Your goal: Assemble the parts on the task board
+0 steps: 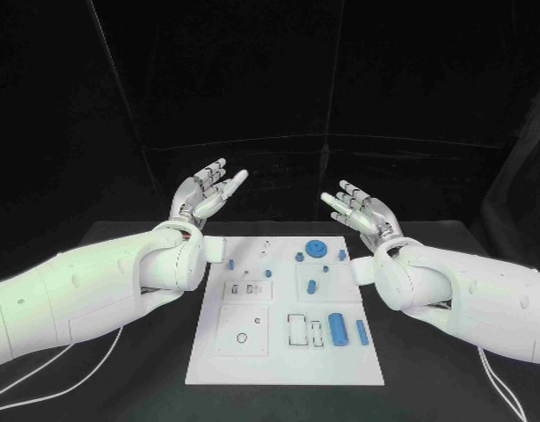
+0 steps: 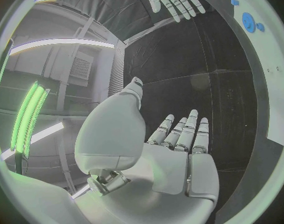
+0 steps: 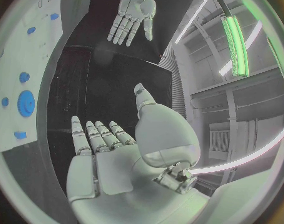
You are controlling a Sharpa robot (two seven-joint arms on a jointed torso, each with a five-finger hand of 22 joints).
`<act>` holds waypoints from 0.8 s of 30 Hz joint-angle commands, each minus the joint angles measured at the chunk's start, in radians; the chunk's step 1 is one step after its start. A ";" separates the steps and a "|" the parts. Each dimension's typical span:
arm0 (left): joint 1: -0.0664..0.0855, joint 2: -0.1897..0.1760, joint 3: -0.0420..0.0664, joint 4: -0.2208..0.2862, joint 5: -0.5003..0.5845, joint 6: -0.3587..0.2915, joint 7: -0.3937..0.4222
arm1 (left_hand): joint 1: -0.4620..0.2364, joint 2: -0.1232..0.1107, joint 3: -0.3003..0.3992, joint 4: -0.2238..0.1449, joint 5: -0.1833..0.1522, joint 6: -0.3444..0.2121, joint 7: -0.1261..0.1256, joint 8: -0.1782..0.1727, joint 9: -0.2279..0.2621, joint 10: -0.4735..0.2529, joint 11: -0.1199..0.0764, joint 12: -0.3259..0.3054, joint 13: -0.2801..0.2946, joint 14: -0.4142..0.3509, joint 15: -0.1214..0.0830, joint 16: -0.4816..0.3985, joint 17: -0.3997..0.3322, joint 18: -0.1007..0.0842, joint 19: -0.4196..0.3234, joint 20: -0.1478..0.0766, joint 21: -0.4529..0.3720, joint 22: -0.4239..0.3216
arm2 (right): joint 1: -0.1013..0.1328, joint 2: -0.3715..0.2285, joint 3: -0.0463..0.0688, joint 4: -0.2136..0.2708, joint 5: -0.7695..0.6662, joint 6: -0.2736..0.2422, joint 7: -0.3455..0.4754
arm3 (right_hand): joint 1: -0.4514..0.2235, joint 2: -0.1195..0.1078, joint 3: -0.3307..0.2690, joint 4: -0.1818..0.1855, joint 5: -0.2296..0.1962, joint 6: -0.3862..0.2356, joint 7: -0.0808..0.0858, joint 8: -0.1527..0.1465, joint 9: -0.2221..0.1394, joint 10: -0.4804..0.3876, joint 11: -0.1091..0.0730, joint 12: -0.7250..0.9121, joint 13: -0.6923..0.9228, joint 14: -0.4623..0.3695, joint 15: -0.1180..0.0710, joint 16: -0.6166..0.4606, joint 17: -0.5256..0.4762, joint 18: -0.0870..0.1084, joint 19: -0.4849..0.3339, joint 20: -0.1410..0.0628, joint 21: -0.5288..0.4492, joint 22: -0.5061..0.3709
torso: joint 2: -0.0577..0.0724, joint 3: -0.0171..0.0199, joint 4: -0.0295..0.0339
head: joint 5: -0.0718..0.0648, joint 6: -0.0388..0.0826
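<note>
In the head view the left hand (image 1: pixel 209 191) hovers left of centre and the right hand (image 1: pixel 362 208) right of centre, palms facing each other, fingers spread, holding nothing. Below them the task board (image 1: pixel 226 369) lies mid-frame on the black tabletop (image 1: pixel 118 236). Its small blue parts (image 1: pixel 338 328), clustered toward the board's right side, look light, rigid and smooth, likely slippery, so each is best pinched across its sides.

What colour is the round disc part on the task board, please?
Blue; the round disc shows best in the right wrist view.
</note>
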 commanded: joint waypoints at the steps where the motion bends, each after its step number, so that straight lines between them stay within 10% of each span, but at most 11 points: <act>1: 0.004 0.003 0.000 -0.005 0.007 0.082 0.058 | 0.053 -0.003 0.002 0.016 0.008 0.019 0.111 0.008 0.003 0.017 0.006 0.008 0.002 0.025 0.008 0.009 0.003 0.024 0.008 0.019 0.006 0.003 | 0.009 0.010 -0.002 -0.025 -0.127 0.203 -0.065 | 0.114 0.009 0.017 -0.045 -0.007 0.078 0.155 0.017 0.010 0.092 0.044 0.019 0.010 0.124 0.038 0.025 0.014 0.037 0.093 0.008 0.023 0.014 | 0.000 -0.0003 -0.0004 | 0.000 0.000; 6: 0.004 0.003 0.000 -0.005 0.007 0.082 0.058 | 0.064 0.014 0.014 0.014 0.007 0.059 0.129 0.015 0.007 0.066 0.024 0.015 0.007 0.131 0.020 0.031 0.017 0.018 0.060 0.021 0.022 0.012 | 0.016 0.019 -0.004 -0.048 -0.166 0.268 -0.086 | 0.203 0.010 0.052 -0.121 -0.025 0.398 0.143 0.083 0.046 0.565 0.024 0.122 0.049 0.616 -0.002 0.133 0.049 0.105 0.408 0.004 0.136 0.065 | 0.000 -0.0003 -0.0004 | 0.000 0.000; 10: 0.004 0.003 0.000 -0.005 0.007 0.082 0.058 | 0.076 0.039 0.023 0.011 0.007 0.129 0.141 0.029 0.015 0.163 0.040 0.032 0.017 0.288 0.026 0.073 0.036 0.014 0.168 0.021 0.054 0.030 | 0.017 0.021 -0.005 -0.052 -0.172 0.279 -0.090 | 0.220 0.010 0.065 -0.149 -0.029 0.525 0.122 0.097 0.049 0.667 0.001 0.131 0.042 0.711 -0.029 0.140 0.043 0.132 0.472 0.003 0.166 0.069 | 0.000 -0.0003 -0.0004 | 0.000 0.000; 11: 0.004 -0.044 -0.001 -0.002 -0.030 0.141 0.064 | 0.083 0.049 0.025 0.008 0.007 0.177 0.142 0.038 0.019 0.235 0.041 0.045 0.023 0.334 0.021 0.089 0.041 0.016 0.253 0.022 0.080 0.043 | 0.017 0.000 -0.004 -0.111 -0.420 0.148 -0.058 | 0.225 0.008 0.069 -0.160 -0.032 0.567 0.115 0.100 0.050 0.694 -0.007 0.131 0.041 0.740 -0.037 0.139 0.042 0.136 0.490 0.000 0.173 0.069 | 0.017 -0.0014 -0.0079 | -0.002 0.002; 17: 0.003 -0.060 -0.001 0.014 -0.042 0.160 0.061 | 0.115 0.079 0.018 -0.018 0.006 0.396 0.121 0.078 0.037 0.584 0.004 0.117 0.046 0.500 -0.029 0.149 0.057 0.062 0.547 0.012 0.186 0.087 | 0.020 -0.015 -0.003 -0.113 -0.550 0.130 -0.064 | 0.228 0.011 0.090 -0.197 -0.038 0.733 0.099 0.100 0.049 0.794 -0.036 0.117 0.038 0.861 -0.071 0.135 0.042 0.137 0.580 -0.030 0.211 0.072 | 0.033 0.0000 -0.0036 | -0.008 0.010; 24: 0.003 -0.088 -0.001 0.054 -0.061 0.172 0.050 | 0.121 0.098 -0.003 -0.046 0.006 0.575 0.095 0.114 0.045 0.705 -0.030 0.145 0.043 0.631 -0.069 0.179 0.077 0.070 0.682 -0.018 0.233 0.097 | 0.048 -0.022 -0.002 -0.128 -0.698 0.131 -0.087 | 0.210 0.015 0.123 -0.243 -0.036 0.803 0.081 0.080 0.047 0.886 -0.058 0.088 0.038 0.982 -0.110 0.128 0.044 0.137 0.673 -0.073 0.257 0.080 | 0.055 -0.0008 0.0061 | -0.016 0.018</act>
